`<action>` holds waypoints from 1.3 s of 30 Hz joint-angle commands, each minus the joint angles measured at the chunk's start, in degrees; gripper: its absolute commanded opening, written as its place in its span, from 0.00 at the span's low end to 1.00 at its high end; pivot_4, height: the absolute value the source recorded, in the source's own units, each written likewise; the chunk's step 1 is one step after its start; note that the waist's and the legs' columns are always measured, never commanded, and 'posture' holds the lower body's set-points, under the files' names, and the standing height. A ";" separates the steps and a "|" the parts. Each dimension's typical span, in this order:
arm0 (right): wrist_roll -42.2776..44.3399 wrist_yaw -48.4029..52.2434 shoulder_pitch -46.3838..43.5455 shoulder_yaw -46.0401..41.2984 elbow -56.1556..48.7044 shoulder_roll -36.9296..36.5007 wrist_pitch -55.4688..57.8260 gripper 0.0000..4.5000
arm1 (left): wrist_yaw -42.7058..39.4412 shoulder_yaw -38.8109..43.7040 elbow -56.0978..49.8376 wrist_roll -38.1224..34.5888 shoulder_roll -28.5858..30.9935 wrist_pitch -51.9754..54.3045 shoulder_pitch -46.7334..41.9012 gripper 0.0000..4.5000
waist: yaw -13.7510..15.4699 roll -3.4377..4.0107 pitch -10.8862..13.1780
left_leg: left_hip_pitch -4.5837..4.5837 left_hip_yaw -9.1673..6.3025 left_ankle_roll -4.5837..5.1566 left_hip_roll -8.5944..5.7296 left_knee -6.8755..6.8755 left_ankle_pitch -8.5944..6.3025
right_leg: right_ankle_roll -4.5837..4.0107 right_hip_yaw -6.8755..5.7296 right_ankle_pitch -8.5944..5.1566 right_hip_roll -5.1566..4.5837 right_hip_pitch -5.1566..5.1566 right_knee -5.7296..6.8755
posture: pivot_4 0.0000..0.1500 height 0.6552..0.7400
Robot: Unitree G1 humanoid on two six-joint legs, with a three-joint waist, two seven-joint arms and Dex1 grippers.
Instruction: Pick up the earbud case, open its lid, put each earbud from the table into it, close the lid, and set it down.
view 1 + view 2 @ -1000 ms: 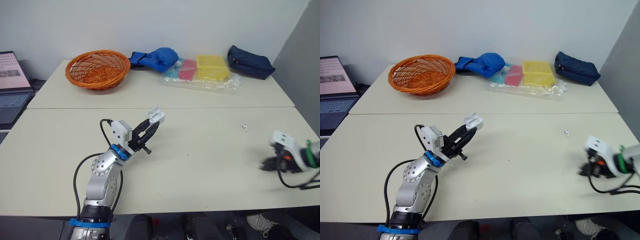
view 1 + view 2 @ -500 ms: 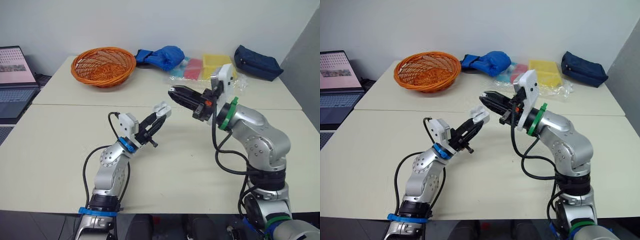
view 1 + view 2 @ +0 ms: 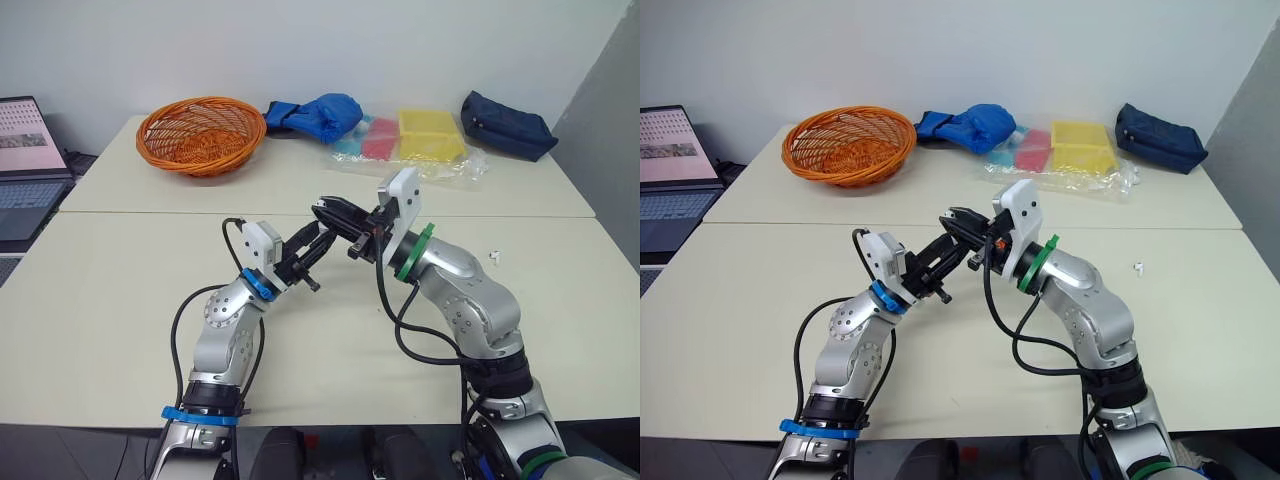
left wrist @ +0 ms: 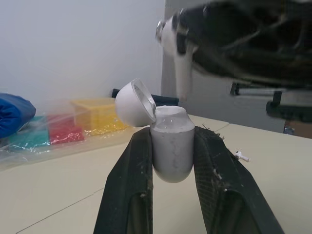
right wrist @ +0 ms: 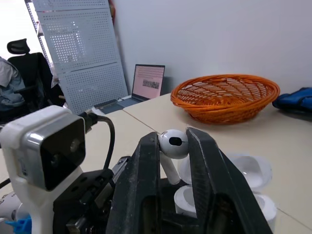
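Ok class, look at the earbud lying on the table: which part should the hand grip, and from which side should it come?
Probably its rounded head, pinched from above. The loose earbud lies flat on the table, so only its upper side is open to a grip. A free stem can then drop into the earbud case, as with the held earbud in the right hand.
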 commanded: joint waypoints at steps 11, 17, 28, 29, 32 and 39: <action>-0.74 -0.03 0.40 0.27 1.04 -0.28 -2.83 0.09 | -1.75 0.58 1.09 -0.53 -0.16 -3.42 -0.48 0.17 | -0.02 0.00 0.00 | 0.00 0.00 0.00 0.00 0.00 0.00 | 0.00 -0.01 0.00 -0.01 0.00 -0.01 | 1.00 1.00; -1.59 -0.08 1.18 0.76 1.05 -0.51 -2.90 0.09 | -2.24 0.54 1.66 -0.74 -0.11 -4.09 -0.52 0.17 | -0.02 0.00 0.00 | -0.01 0.00 0.00 0.00 -0.01 0.00 | 0.00 0.00 0.00 -0.01 0.00 -0.02 | 1.00 1.00; -3.56 -0.32 2.10 2.46 1.18 -1.72 -2.73 0.09 | -2.33 0.52 1.17 -0.88 -0.37 -3.80 -0.69 0.17 | -0.03 0.00 0.00 | -0.01 0.01 0.00 0.00 -0.01 0.00 | 0.00 0.00 0.00 -0.01 0.00 -0.04 | 1.00 1.00; -3.70 -0.37 2.34 2.56 1.15 -1.79 -2.67 0.09 | -2.31 0.49 1.05 -0.89 -0.37 -3.76 -0.65 0.17 | -0.03 0.00 0.00 | -0.01 0.01 0.00 0.00 -0.02 0.00 | 0.01 0.00 0.00 -0.01 0.00 -0.04 | 1.00 1.00; -4.04 -0.29 2.55 2.66 1.20 -1.82 -2.73 0.09 | -2.18 0.54 0.90 -0.88 -0.33 -3.66 -0.69 0.17 | -0.03 0.00 0.00 | -0.01 0.00 0.00 0.00 -0.02 0.00 | 0.01 -0.01 0.00 -0.01 0.00 -0.04 | 1.00 1.00; -4.54 -0.64 1.91 2.23 2.21 -1.65 -3.52 0.45 | -2.10 0.34 0.90 -0.69 -0.34 -3.58 -0.79 0.17 | -0.03 0.00 0.00 | -0.01 0.00 0.00 0.00 -0.03 0.00 | 0.00 -0.01 -0.01 -0.01 -0.01 -0.04 | 1.00 1.00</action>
